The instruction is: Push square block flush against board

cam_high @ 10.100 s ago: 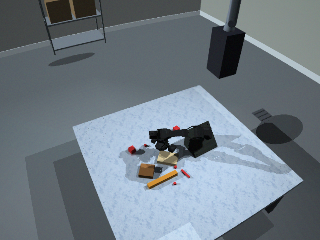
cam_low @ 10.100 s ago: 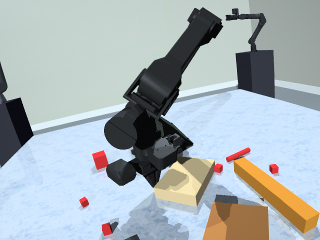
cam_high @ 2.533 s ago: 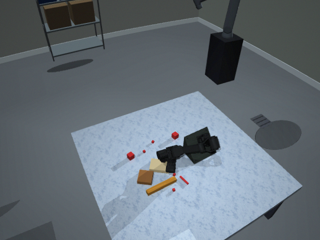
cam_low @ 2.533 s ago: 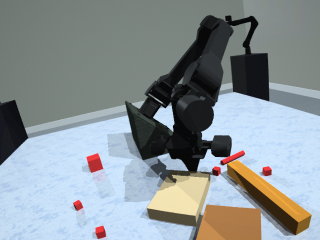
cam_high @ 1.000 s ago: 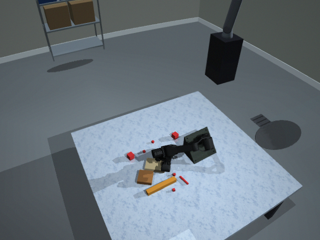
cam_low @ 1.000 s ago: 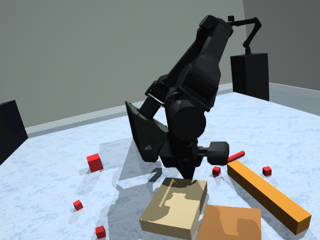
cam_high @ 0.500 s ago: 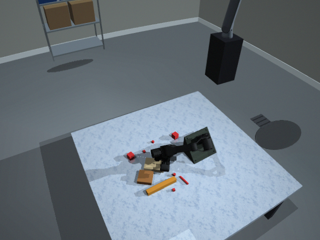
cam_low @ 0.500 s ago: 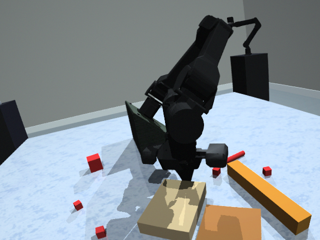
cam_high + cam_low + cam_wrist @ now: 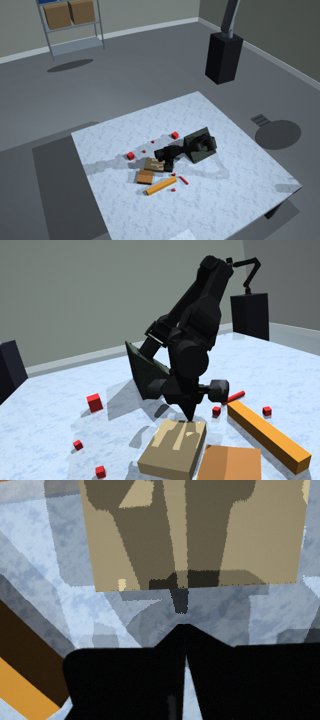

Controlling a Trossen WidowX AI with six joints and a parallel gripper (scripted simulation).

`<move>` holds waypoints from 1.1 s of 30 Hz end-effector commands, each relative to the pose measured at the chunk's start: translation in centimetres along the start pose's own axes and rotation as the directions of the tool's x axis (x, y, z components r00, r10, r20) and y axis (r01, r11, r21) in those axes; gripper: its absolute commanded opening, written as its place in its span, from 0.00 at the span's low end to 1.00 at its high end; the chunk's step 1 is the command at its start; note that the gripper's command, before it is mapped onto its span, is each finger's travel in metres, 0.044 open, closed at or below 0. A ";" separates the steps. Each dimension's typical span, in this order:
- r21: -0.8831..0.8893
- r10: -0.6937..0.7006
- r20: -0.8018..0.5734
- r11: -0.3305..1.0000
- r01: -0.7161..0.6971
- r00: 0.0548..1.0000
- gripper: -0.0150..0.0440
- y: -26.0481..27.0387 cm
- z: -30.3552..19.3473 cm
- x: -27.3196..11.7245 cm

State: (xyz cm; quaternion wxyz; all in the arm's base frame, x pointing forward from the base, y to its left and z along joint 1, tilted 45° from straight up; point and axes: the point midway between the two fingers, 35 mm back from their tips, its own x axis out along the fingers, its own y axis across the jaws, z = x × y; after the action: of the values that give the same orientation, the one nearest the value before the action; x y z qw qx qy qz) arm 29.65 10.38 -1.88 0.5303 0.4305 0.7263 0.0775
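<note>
The tan rectangular board lies flat on the table. The brown-orange square block lies flat beside the board's long side. A narrow gap shows between them in the exterior view, and the block's outer end sticks out past the board's end. The two look slightly turned relative to each other. My gripper is shut and empty, pointing down near the board's arm-side end. The wrist view shows a small gap between the fingertips and that end. In the top view the fingertips are hidden.
A long orange bar lies diagonally near the block. A red rod lies beyond it. Small red cubes lie on both sides, including one near the bar and a larger one near the board.
</note>
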 end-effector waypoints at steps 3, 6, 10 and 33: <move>0.000 -0.001 0.002 1.000 0.001 1.000 0.25 0.1 -1.1 0.0; 0.000 -0.001 0.001 1.000 0.001 1.000 0.25 0.1 -1.6 0.0; 0.000 -0.001 0.001 1.000 0.001 1.000 0.25 0.1 -2.2 0.0; -0.003 0.000 0.002 1.000 0.000 1.000 0.25 -0.3 0.6 -0.3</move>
State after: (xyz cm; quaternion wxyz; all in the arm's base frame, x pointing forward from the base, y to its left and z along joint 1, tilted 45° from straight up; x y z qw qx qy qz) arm 30.87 7.18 0.26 0.5449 0.4348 0.7128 0.0770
